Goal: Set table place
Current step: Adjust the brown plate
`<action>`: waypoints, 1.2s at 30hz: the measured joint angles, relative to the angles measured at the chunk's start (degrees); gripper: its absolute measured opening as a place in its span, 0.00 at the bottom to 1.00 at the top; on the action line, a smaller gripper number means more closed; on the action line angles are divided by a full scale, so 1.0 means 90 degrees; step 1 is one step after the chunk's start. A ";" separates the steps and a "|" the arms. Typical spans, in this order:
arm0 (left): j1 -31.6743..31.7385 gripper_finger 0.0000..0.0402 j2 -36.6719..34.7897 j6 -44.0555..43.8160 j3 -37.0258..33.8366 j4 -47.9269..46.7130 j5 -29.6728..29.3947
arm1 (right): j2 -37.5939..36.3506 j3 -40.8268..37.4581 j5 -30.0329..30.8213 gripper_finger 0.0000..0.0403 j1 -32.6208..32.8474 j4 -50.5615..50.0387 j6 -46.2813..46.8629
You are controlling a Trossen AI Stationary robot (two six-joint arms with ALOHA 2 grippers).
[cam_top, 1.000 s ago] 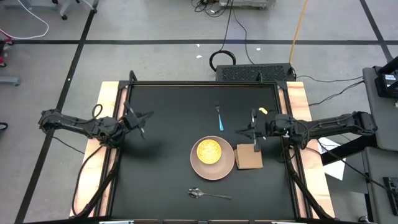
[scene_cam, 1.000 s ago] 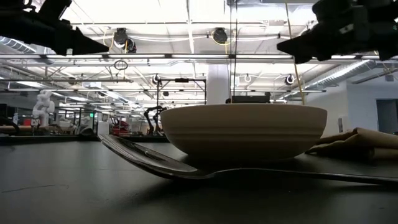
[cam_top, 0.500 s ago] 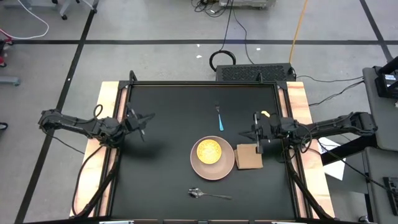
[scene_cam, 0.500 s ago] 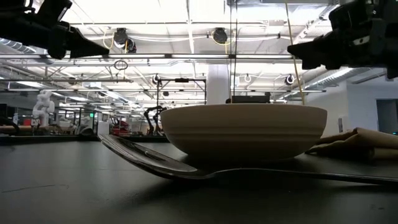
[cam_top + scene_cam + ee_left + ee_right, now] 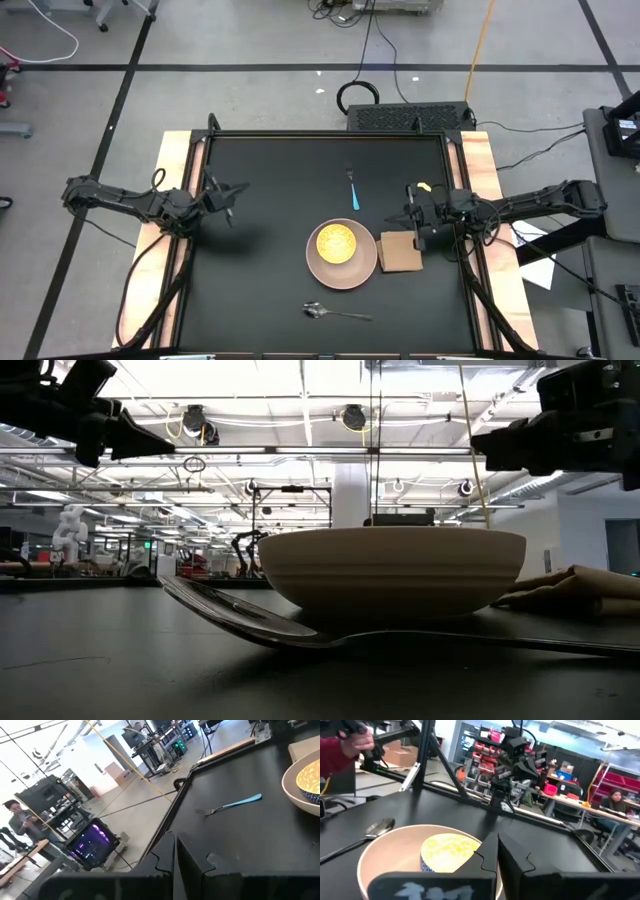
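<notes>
The pale pink plate (image 5: 362, 270) sits near the table's middle, with the yellow dish (image 5: 336, 242) resting inside it. A tan napkin (image 5: 400, 252) lies flat against the plate's right side. The silver spoon (image 5: 335, 313) lies toward the near edge and the blue-handled fork (image 5: 353, 192) beyond the plate. My right gripper (image 5: 408, 213) is shut and hovers raised by the napkin's far edge; its wrist view shows plate (image 5: 380, 857), dish (image 5: 447, 847) and spoon (image 5: 377, 827). My left gripper (image 5: 228, 190) is shut and hovers raised at the table's left, far from everything.
Pale wooden strips (image 5: 175, 200) run along the left and right sides of the table (image 5: 270, 290). A black box (image 5: 410, 117) and cables lie beyond the far edge. A person's red sleeve (image 5: 340, 750) shows beyond the table; other people stand farther off in the room.
My right gripper has drawn back toward the table's right edge, from just beyond the napkin to a spot over the napkin's far edge, staying raised. The plate, dish, napkin, spoon and fork have not moved.
</notes>
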 joint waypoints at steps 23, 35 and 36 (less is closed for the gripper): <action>0.0249 0.06 0.0616 -0.2384 0.0000 0.1214 0.0472 | -0.0002 -0.0017 0.0062 0.00 -0.0038 0.0504 0.0297; 0.2166 0.06 0.3516 -0.3600 0.1074 0.1628 0.2856 | 0.0000 -0.0017 0.0067 0.00 -0.0061 0.0571 0.0264; 0.2327 0.06 0.3825 -0.3632 0.1296 0.1532 0.3232 | 0.0000 -0.0017 0.0067 0.00 -0.0061 0.0570 0.0270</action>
